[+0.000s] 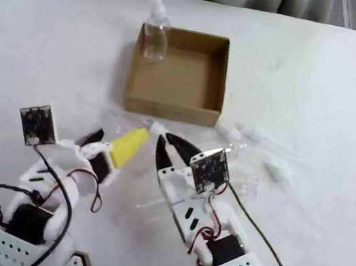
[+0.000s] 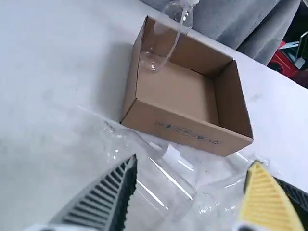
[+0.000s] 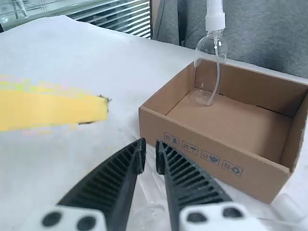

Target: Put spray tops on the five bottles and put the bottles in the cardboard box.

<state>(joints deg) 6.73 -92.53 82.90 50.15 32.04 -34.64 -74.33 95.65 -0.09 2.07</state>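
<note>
Ribbed left jaws gape over clear, probably plastic bottle.

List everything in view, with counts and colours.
cardboard box: one, brown, open, mid-table.
capped bottle: one, clear with a white spray top, upright in a far corner of the box.
loose bottles: count unclear, clear, lying on the table in front of the box.
loose spray tops: at least two, white, on the table off the box's front corner.
table: one, white.
left gripper: one, yellow and black, open over a lying bottle.
right gripper: one, black, slightly open, near the box's front.
</note>
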